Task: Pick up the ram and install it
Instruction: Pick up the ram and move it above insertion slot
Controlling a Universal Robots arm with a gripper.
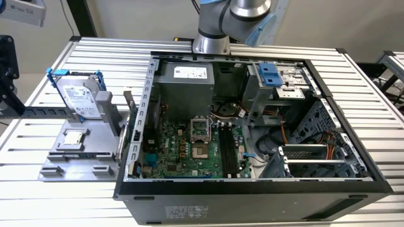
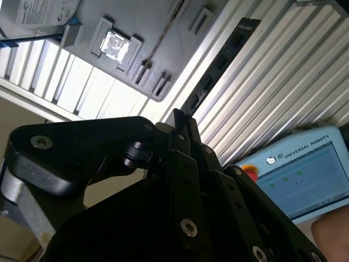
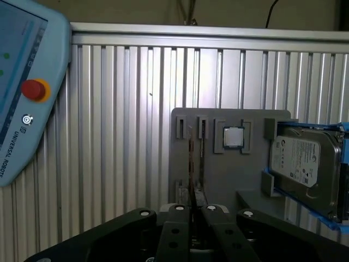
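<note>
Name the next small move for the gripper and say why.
Probably carry the ram toward the long black slots in the open case. The gripper is shut on the ram, which in the second wrist view hangs over the ribbed table, beside the grey tray.

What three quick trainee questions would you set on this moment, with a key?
1. True or false: the gripper is shut on the ram.
2. What stands on the grey fixture near the silver chip? A) a fan B) the hard drive in its blue frame C) a screwdriver
3. In the exterior view, do the motherboard's long black slots look filled or empty?
Key: 1 true; 2 B; 3 empty.
</note>
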